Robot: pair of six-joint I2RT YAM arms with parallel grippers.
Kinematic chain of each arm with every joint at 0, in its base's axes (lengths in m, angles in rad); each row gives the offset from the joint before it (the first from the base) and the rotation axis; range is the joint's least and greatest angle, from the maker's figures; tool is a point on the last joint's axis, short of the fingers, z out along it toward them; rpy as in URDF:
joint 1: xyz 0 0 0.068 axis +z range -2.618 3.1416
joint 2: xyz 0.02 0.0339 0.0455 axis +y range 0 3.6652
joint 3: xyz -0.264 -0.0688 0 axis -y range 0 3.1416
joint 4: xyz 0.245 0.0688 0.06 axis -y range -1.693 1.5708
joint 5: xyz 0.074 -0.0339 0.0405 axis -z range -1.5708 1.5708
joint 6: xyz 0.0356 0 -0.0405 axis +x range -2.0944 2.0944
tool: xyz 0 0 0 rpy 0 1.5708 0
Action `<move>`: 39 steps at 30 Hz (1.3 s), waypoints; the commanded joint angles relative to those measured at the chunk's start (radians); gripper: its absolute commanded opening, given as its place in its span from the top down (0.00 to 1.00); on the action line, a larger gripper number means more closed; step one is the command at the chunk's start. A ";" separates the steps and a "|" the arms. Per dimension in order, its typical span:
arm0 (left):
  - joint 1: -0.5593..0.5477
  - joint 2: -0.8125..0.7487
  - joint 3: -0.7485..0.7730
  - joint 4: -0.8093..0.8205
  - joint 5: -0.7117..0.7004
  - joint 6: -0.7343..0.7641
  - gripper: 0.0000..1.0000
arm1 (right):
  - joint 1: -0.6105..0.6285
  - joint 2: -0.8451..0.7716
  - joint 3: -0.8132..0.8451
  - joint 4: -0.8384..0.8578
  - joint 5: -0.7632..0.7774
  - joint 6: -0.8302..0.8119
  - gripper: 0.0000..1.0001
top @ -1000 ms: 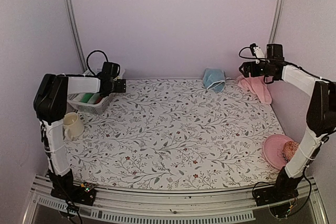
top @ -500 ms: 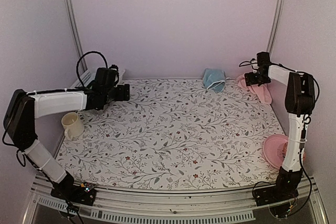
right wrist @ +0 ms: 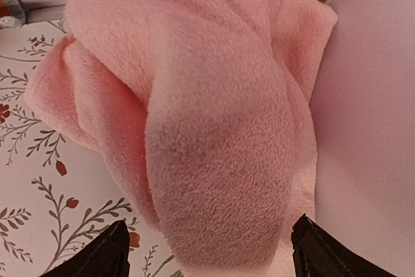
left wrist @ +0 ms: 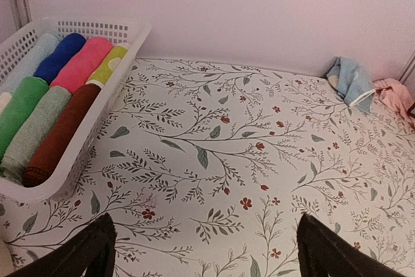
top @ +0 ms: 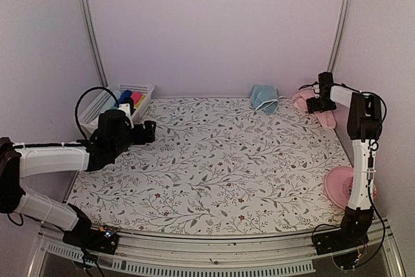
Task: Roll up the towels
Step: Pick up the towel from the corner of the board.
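Pink towel (right wrist: 214,128) is a crumpled fleecy lump in the far right corner of the table (top: 214,160), pressed against the side wall (right wrist: 369,128). The light blue towel (top: 264,98) is bunched at the far edge, near it but apart. Right gripper (right wrist: 211,254) jaws are spread wide, straddling the pink lump without pinching it; left gripper (left wrist: 207,251) jaws are wide and empty near the left edge, with floral table stretching to both towels and a white basket (top: 104,105) in the far left corner.
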State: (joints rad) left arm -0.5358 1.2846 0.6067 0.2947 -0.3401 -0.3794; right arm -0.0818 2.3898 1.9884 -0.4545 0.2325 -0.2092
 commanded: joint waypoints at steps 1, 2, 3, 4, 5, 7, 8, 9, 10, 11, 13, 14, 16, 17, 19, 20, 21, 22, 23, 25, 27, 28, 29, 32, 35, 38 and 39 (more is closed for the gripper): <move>-0.041 -0.035 -0.044 0.089 0.001 -0.018 0.03 | -0.013 0.034 0.021 -0.036 -0.008 -0.005 0.21; -0.049 -0.037 -0.052 0.094 -0.002 -0.018 0.03 | -0.013 0.033 0.021 -0.037 -0.008 -0.004 0.23; -0.052 -0.038 -0.057 0.099 -0.009 -0.016 0.03 | -0.013 0.034 0.022 -0.038 -0.007 -0.004 0.23; -0.056 -0.039 -0.066 0.110 -0.016 -0.016 0.03 | -0.013 0.033 0.023 -0.040 -0.004 -0.002 0.22; -0.060 -0.040 -0.072 0.120 -0.023 -0.015 0.03 | -0.013 0.034 0.024 -0.042 0.000 -0.001 0.22; -0.063 -0.042 -0.084 0.135 -0.035 -0.013 0.03 | -0.013 0.035 0.024 -0.044 0.004 0.003 0.22; -0.065 -0.044 -0.084 0.138 -0.036 -0.015 0.03 | -0.013 0.035 0.024 -0.045 0.007 0.005 0.22; -0.065 -0.047 -0.085 0.137 -0.036 -0.014 0.03 | -0.013 0.035 0.025 -0.045 0.008 0.006 0.24; -0.068 -0.051 -0.085 0.136 -0.036 -0.013 0.03 | -0.013 0.037 0.026 -0.045 0.008 0.008 0.27; -0.069 -0.056 -0.087 0.138 -0.038 -0.013 0.03 | -0.013 0.037 0.026 -0.045 0.010 0.007 0.32; -0.072 -0.069 -0.092 0.139 -0.048 -0.010 0.03 | -0.013 0.038 0.027 -0.046 0.010 0.007 0.43; -0.073 -0.077 -0.096 0.139 -0.053 -0.009 0.03 | -0.014 0.039 0.027 -0.046 0.010 0.007 0.51; -0.075 -0.094 -0.105 0.146 -0.059 -0.007 0.03 | -0.013 0.038 0.029 -0.046 0.011 0.009 0.58; -0.075 -0.103 -0.111 0.151 -0.060 -0.006 0.03 | -0.013 0.038 0.029 -0.047 0.011 0.010 0.62; -0.076 -0.116 -0.117 0.156 -0.068 -0.004 0.03 | -0.013 0.038 0.030 -0.049 0.013 0.012 0.70; -0.076 -0.122 -0.119 0.157 -0.070 -0.003 0.03 | -0.013 0.038 0.030 -0.049 0.013 0.014 0.73; -0.076 -0.128 -0.120 0.157 -0.073 -0.001 0.03 | -0.013 0.038 0.030 -0.049 0.013 0.015 0.78; -0.077 -0.131 -0.120 0.157 -0.074 0.001 0.03 | -0.013 0.039 0.030 -0.049 0.013 0.016 0.86; -0.078 -0.135 -0.122 0.158 -0.075 0.000 0.03 | -0.013 0.038 0.030 -0.050 0.015 0.015 0.92; -0.079 -0.137 -0.122 0.159 -0.074 0.001 0.03 | -0.013 0.032 0.030 -0.050 0.019 0.016 0.97; -0.079 -0.132 -0.120 0.159 -0.076 0.003 0.03 | -0.013 0.015 0.029 -0.049 0.005 0.015 0.98; -0.079 -0.128 -0.116 0.157 -0.079 0.004 0.03 | -0.012 -0.005 0.028 -0.051 -0.005 0.015 0.98; -0.079 -0.124 -0.109 0.148 -0.080 0.006 0.03 | -0.011 -0.023 0.027 -0.055 -0.021 0.017 0.98; -0.082 -0.117 -0.082 0.120 -0.090 0.030 0.03 | 0.010 -0.129 0.012 -0.059 -0.079 0.008 0.98; -0.082 -0.135 -0.095 0.132 -0.102 0.048 0.03 | 0.060 -0.247 -0.025 -0.059 -0.183 -0.030 0.98; -0.081 -0.191 -0.158 0.194 -0.104 0.013 0.03 | 0.143 -0.375 -0.055 -0.060 -0.292 -0.091 0.98; -0.081 -0.211 -0.187 0.233 -0.091 0.011 0.03 | 0.174 -0.415 -0.061 -0.061 -0.321 -0.107 0.98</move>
State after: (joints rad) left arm -0.6025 1.1481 0.4915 0.4355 -0.4263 -0.3603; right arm -0.0360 2.1998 1.9362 -0.5343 0.0883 -0.2375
